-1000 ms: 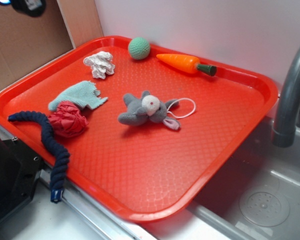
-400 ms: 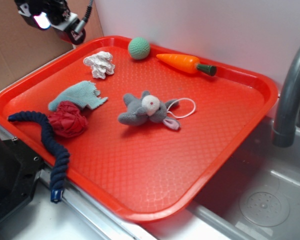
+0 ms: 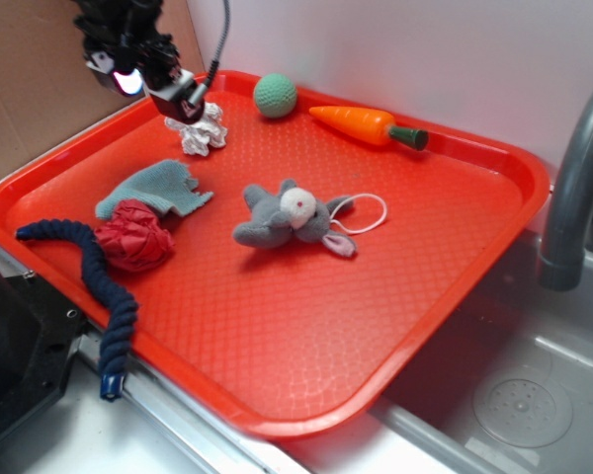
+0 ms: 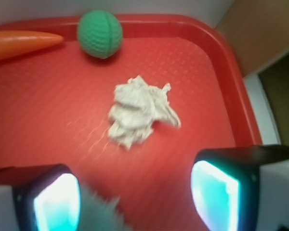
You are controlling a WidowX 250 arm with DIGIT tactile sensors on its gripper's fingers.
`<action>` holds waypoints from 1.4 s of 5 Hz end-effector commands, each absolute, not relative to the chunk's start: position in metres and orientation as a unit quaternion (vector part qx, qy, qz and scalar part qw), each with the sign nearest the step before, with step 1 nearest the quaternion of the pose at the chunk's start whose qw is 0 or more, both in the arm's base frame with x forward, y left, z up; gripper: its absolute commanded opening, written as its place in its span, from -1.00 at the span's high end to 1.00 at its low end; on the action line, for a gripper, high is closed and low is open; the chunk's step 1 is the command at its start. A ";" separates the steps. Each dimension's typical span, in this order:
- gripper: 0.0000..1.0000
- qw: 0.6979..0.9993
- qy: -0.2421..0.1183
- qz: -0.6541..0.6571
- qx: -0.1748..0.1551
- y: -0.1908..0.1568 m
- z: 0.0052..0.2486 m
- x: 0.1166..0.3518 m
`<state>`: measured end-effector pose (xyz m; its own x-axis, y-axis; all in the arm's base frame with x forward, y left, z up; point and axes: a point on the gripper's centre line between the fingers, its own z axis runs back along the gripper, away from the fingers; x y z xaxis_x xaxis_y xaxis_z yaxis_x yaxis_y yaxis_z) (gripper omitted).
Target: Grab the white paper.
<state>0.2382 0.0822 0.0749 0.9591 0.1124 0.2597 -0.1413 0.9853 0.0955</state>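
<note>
The pincer (image 3: 173, 96) hangs above the far left corner of the red tray (image 3: 455, 296), just over the white paper (image 3: 206, 133) and partly covering it in the exterior view. In the wrist view its two fingers (image 4: 216, 190) stand wide apart at the bottom edge, with nothing between them; the white paper (image 4: 139, 110) lies ahead of the gap, flat on the tray's textured floor and untouched.

The white paper sits near the far left corner of the tray, close to the raised rim. Beside it along the far edge rests the green ball (image 3: 275, 95), and further along that edge lies the orange carrot (image 3: 366, 125), its green stem end pointing toward the far right corner. Near the left edge the pale teal cloth (image 3: 156, 188) lies flat, touching the red paper wad (image 3: 133, 237) just nearer the front. A dark blue rope (image 3: 94, 286) curls from beside the red wad and hangs over the front left edge. The grey stuffed rabbit (image 3: 282, 217) lies near the middle of the surface, a white loop of cord beside it.
</note>
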 end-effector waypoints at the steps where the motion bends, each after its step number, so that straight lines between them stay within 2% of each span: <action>1: -1.00 0.985 -0.136 0.031 0.096 0.107 0.056 0.276; 2: -1.00 0.988 -0.123 0.026 0.088 0.107 0.042 0.282; 3: 1.00 0.987 -0.136 0.022 0.079 0.105 0.038 0.284; 4: 1.00 0.988 -0.133 0.021 0.077 0.108 0.036 0.288; 5: 1.00 0.989 -0.092 0.003 0.116 0.109 0.046 0.286; 6: 1.00 0.990 -0.045 0.029 0.130 0.100 0.068 0.270; 7: 1.00 0.997 -0.024 0.025 0.065 0.077 0.098 0.257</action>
<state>0.2455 0.0719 0.0774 0.9978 0.0654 -0.0147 -0.0633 0.9914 0.1149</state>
